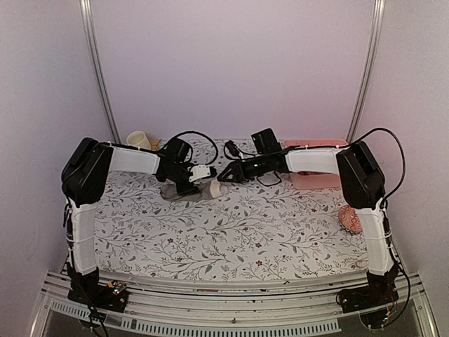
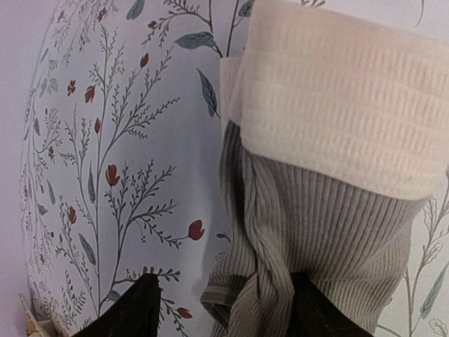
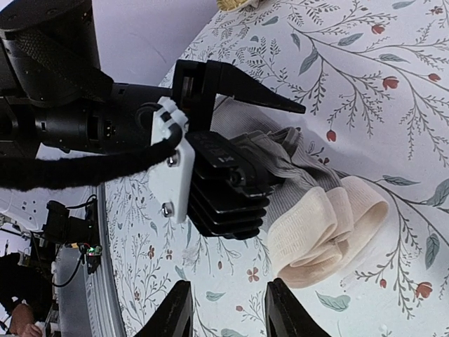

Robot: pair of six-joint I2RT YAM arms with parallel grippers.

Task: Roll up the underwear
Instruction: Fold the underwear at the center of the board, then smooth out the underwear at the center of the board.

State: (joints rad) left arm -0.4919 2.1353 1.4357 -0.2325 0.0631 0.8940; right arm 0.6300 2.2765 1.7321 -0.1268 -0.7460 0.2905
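- In the far half of the counter (image 1: 231, 239), a little left of its middle, lies the taupe underwear (image 1: 188, 192), bunched into a short bundle on the flowered cloth.
- Its wide cream waistband (image 1: 215, 189) forms the end of the bundle nearer the counter's middle. The right wrist view shows the waistband doubled over on itself in loose loops.
- The left gripper (image 2: 224, 281) is down over the ribbed taupe end, its jaws spread with a gathered fold of cloth between them. One of its fingers (image 2: 312, 309) touches the fold, while the other stands a little clear of it, so the claw is released rather than clenched.
- The right gripper (image 3: 228, 288) hangs near the waistband end, pointing at the left one. Its jaws are apart with only flowered cloth showing between them.
- A pink bin (image 1: 319, 179) sits at the far right corner, and the right arm crosses in front of it. What is inside cannot be made out.
- A cream cup (image 1: 138, 139) stands at the far left corner. Its inside cannot be made out either.
- A red-and-white patterned dish (image 1: 350, 219) rests at the right edge, well apart from the underwear.
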